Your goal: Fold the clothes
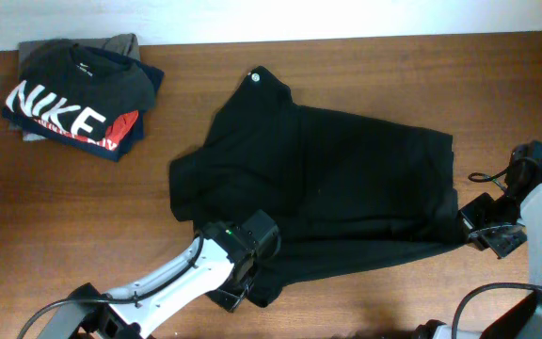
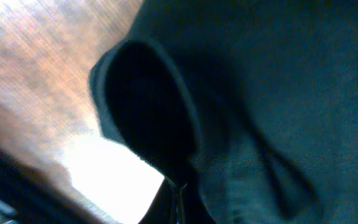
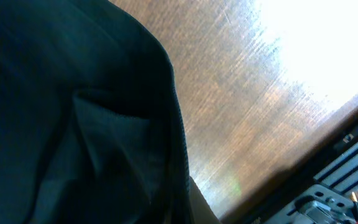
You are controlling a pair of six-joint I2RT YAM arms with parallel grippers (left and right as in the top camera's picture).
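Observation:
The clothes [image 1: 337, 179], a plain black top, lie spread across the middle of the wooden table [image 1: 83, 217]. The small white neck tag [image 1: 255, 78] points to the far edge. My left gripper [image 1: 260, 240] sits on the top's lower left part. In the left wrist view black cloth [image 2: 260, 93] fills the middle and right of the frame and my left gripper [image 2: 179, 196] is shut, a fold of it pinched at the tips. My right gripper [image 1: 466, 226] is at the top's lower right corner. In the right wrist view the hem [image 3: 176, 112] runs down into my shut right gripper [image 3: 185, 208].
A stack of folded garments [image 1: 69, 99], topped by a black NIKE T-shirt, lies at the far left corner. A black cable [image 1: 483, 176] loops beside the right arm. Bare wood shows left of the top and along the front edge.

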